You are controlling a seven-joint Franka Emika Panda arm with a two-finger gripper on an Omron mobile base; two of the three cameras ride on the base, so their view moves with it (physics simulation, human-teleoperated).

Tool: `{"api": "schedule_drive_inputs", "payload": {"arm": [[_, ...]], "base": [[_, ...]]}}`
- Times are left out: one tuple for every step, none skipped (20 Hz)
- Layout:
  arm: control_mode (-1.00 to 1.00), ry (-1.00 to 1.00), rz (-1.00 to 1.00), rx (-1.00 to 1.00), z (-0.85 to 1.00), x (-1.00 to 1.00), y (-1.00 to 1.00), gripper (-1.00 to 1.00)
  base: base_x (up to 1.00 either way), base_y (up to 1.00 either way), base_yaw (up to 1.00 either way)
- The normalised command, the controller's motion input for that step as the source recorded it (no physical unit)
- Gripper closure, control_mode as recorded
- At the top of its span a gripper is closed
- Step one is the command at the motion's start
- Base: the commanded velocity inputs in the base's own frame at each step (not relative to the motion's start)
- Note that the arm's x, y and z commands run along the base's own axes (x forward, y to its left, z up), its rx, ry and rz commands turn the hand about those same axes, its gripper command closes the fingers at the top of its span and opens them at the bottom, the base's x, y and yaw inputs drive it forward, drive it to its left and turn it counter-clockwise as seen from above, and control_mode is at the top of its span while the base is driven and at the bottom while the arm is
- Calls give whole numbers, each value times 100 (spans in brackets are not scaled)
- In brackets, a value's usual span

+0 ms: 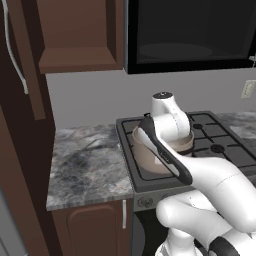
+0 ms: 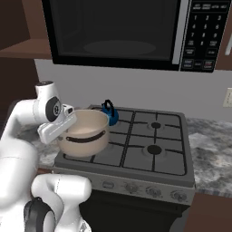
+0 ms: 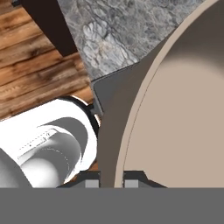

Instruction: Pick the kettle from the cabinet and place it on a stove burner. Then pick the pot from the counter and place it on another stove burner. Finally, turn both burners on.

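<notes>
on the grey stove (image 2: 136, 158) sits the pot (image 2: 85, 132), gripper (image 3: 111, 180) pinching its rim; right base view shows the kettle (image 2: 109, 112) behind.

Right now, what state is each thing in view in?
Wide beige-tan cooking pot: upright, over the stove's front left burner, rim gripped.
Small dark-blue kettle: upright on the back left burner.
Pincer: shut on the pot's rim.
Grey steel stove top: no flames visible.
Dark wooden wall cabinet: door open.
</notes>
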Motion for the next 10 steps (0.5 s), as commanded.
{"api": "schedule_drive_inputs", "payload": {"arm": [[-100,-1,-5,0,0,9,-5,100],[-100,0,-4,0,0,10,-6,100],[-100,0,-3,0,0,9,-10,100],[-100,0,-3,0,0,13,-10,100],[-100,0,-2,0,0,11,-9,100],[-100,0,-1,0,0,13,-17,100],[-100,0,-1,0,0,15,-16,100],[-100,0,0,0,0,21,-18,100],[-100,0,0,0,0,21,-16,100],[-100,0,0,0,0,24,-22,100]], "base": [[0,0,0],[0,0,0],[0,0,0],[0,0,0],[0,0,0],[0,0,0],[0,0,0],[0,0,0],[0,0,0],[0,0,0]]}}
